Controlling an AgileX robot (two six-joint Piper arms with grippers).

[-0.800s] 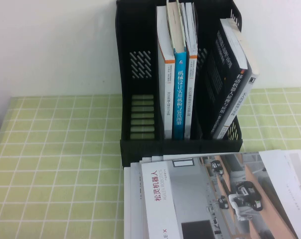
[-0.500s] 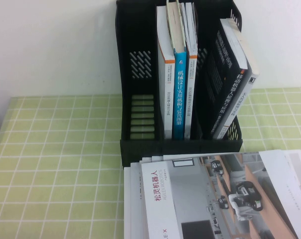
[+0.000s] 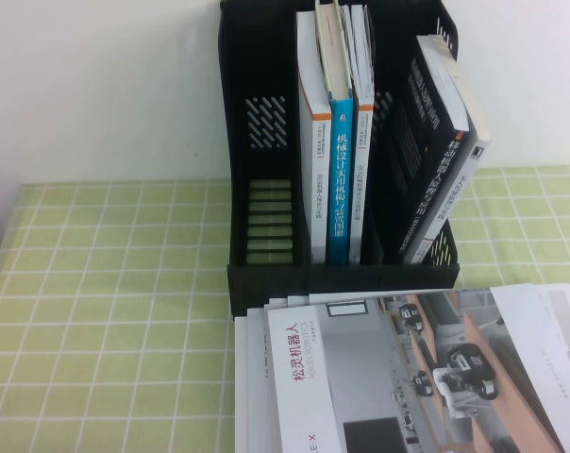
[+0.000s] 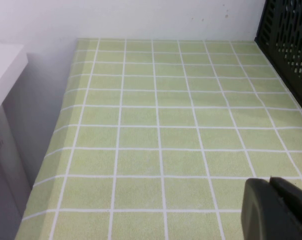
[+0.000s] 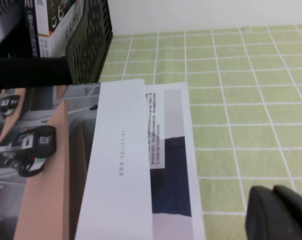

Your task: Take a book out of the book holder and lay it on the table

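The black book holder [image 3: 257, 189] stands upright at the back of the yellow-green gridded table [image 3: 106, 311]. A thick dark book [image 3: 450, 179] leans in its right compartment beside a thinner pale-spined one. In the right wrist view the book's orange-and-white lower end [image 5: 43, 30] shows by the holder's wall [image 5: 91, 45]. Neither gripper shows in the high view. My left gripper [image 4: 271, 182] is shut and empty above bare table [image 4: 156, 135], left of the holder [image 4: 288, 40]. My right gripper [image 5: 273, 192] is shut and empty above the table [image 5: 241, 100], right of the booklets.
A fanned pile of white booklets [image 3: 398, 377], the top one with a red title and robot photo, lies in front of the holder. Several books, one blue-spined [image 3: 340, 179], stand in the middle compartment. A white wall is behind. White furniture [image 4: 3, 65] stands past the table's left edge.
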